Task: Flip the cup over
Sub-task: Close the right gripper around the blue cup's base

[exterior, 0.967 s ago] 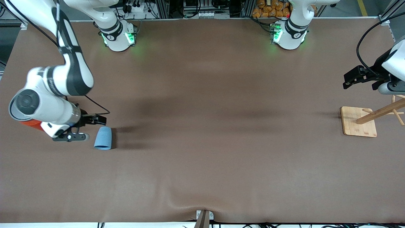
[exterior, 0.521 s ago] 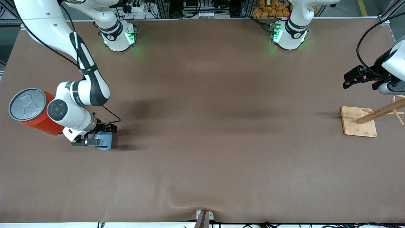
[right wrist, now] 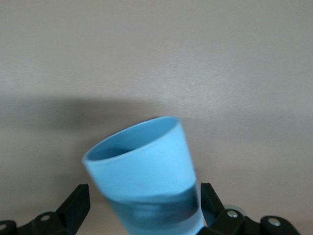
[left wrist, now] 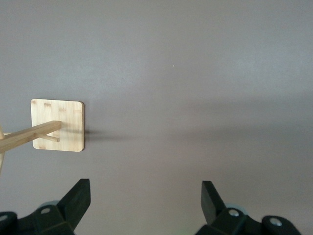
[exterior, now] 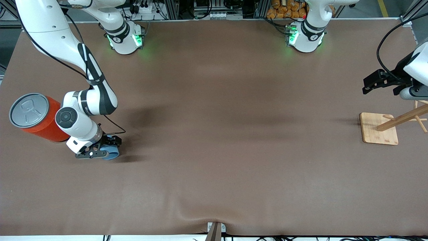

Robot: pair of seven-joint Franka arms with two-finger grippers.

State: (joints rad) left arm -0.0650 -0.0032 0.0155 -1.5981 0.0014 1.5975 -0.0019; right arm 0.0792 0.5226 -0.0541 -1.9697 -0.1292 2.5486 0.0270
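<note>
Right gripper now tilting the cup between its fingers, still open just beside the orange can on the desk, left gripper waiting unchanged, fingers spread, above the wooden stand.

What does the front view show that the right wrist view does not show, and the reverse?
Only the front view shows the orange can, the wooden stand, and the left hand waiting open above it. Only the right wrist view shows the open mouth of the tilted cup. Both show the right hand around the cup, over the brown table.
</note>
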